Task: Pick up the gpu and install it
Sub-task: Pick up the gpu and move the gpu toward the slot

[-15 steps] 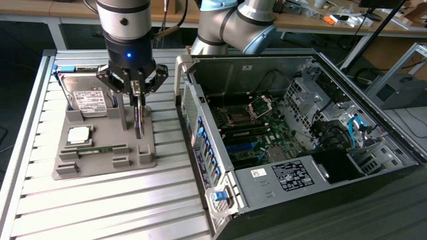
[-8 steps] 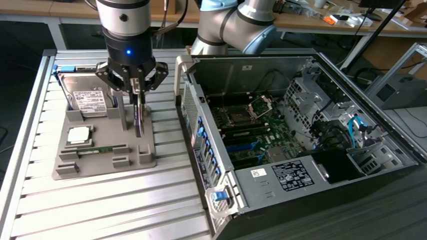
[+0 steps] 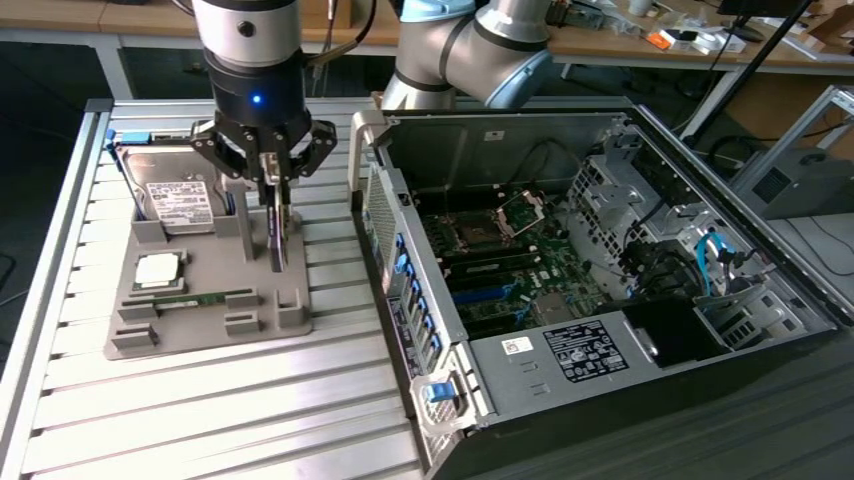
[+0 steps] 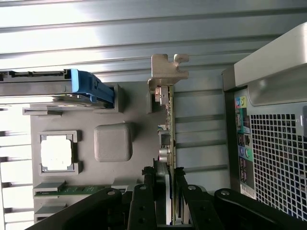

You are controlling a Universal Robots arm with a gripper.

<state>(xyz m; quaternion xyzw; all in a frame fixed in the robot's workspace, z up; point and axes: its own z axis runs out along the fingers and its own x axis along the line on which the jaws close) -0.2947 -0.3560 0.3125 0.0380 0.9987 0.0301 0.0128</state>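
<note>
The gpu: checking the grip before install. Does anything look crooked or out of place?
Nothing stands out. The gpu stands upright on edge, held straight in the claw. On the grey tray, the hard drive and memory stick sit squarely in their slots.

Between the matt black fingers (image 4: pixel 143 206), the gpu (image 4: pixel 169 124) is a dark board with a dull silvery metal edge. Beneath them, the holder (image 4: pixel 136 109) looks like matt grey plastic, on a ribbed, shiny metal table (image 4: pixel 120 33).
</note>
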